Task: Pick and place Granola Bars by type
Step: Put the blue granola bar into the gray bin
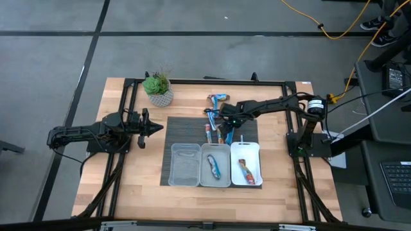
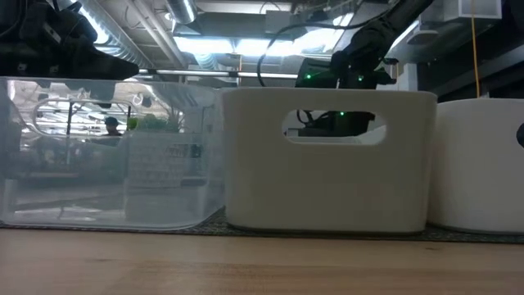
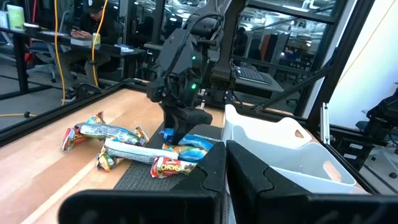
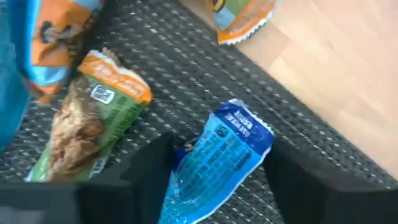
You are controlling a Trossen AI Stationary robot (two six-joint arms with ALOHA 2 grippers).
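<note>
Several granola bars lie loose at the far end of the dark mat (image 1: 192, 128) and on the wood beyond it (image 1: 216, 99). My right gripper (image 1: 222, 121) is down over this pile, open, its fingers standing on either side of a blue bar (image 4: 233, 134) that lies flat on the mat. The left wrist view shows that gripper (image 3: 186, 127) above the blue bar (image 3: 194, 143), with silvery-white (image 3: 134, 151) and red (image 3: 171, 167) bars beside it. One blue bar lies in the middle tray (image 1: 213, 168) and one red-orange bar in the right tray (image 1: 246, 171). My left gripper (image 1: 157, 126) waits, shut, left of the mat. My right gripper comes at the blue bar from above, pointing down, with one finger (image 4: 152, 162) by one long edge (image 4: 180, 155) and the other finger (image 4: 289, 177) off the other edge, so the fingers lie across the bar. Whether a finger touches the wrapper, I cannot tell.
Three trays stand in a row at the mat's near end: a clear one (image 1: 174, 173) on the left, a middle one (image 1: 204, 173) and a right one (image 1: 257, 160). A potted plant (image 1: 158, 88) stands at the far left. A green-and-orange bar (image 4: 87, 118) lies close beside the blue one.
</note>
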